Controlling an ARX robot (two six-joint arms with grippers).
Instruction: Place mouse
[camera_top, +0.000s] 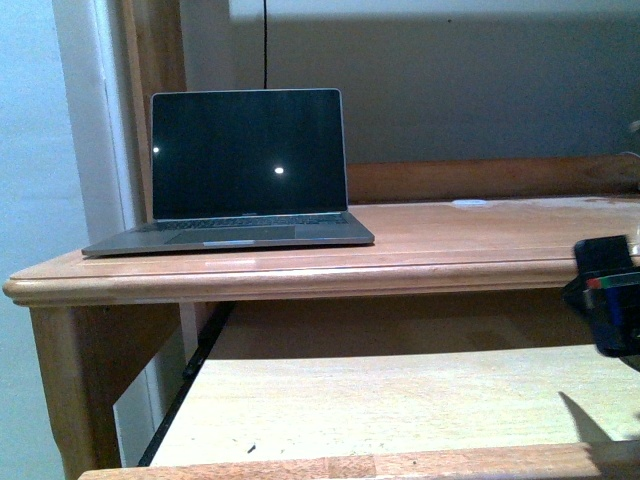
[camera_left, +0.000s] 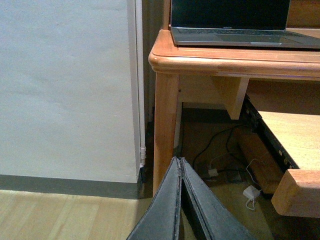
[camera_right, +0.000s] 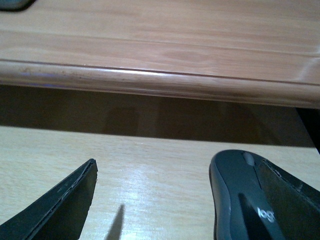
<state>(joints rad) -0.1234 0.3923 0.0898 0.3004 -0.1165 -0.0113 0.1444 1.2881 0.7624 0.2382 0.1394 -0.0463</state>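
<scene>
The mouse (camera_right: 235, 197) is dark grey and domed, with a scroll wheel and a pale logo. It lies on the pale pull-out shelf (camera_right: 150, 150) under the desk top. My right gripper (camera_right: 180, 167) is open over the shelf. The mouse sits just inside one finger (camera_right: 290, 200), against or very near it; the other finger (camera_right: 65, 200) is well apart. In the front view the right gripper (camera_top: 605, 300) shows at the far right edge and the mouse is hidden. My left gripper (camera_left: 180, 161) is shut and empty, low beside the desk leg (camera_left: 165, 125).
An open laptop (camera_top: 250, 170) with a dark screen stands on the left of the wooden desk top (camera_top: 450, 250); it also shows in the left wrist view (camera_left: 230, 20). The desk's rounded front edge (camera_right: 160, 82) overhangs the shelf. Cables and a white plug (camera_left: 250, 192) lie on the floor.
</scene>
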